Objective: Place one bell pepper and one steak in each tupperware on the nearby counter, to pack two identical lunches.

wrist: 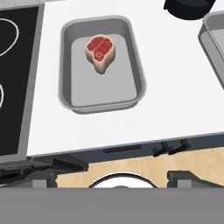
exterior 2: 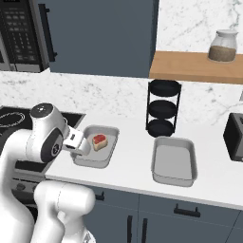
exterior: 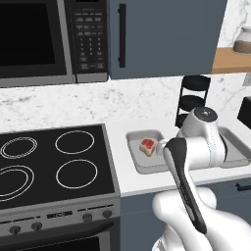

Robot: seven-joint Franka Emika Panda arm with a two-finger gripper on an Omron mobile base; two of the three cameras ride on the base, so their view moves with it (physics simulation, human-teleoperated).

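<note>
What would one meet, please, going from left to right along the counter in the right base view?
Stove → tupperware holding a steak → black three-tier rack → empty tupperware → dark toaster at the picture's right edge.

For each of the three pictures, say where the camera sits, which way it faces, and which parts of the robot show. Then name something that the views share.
Left base view: behind the arm, on its left, looking forward and down at the stove and counter; the arm crosses the lower right.
Right base view: behind, on its right, same counter; the arm rises lower left.
Hand view: looks down from above the counter edge; gripper at the bottom.
All share the tupperware holding a steak.
</note>
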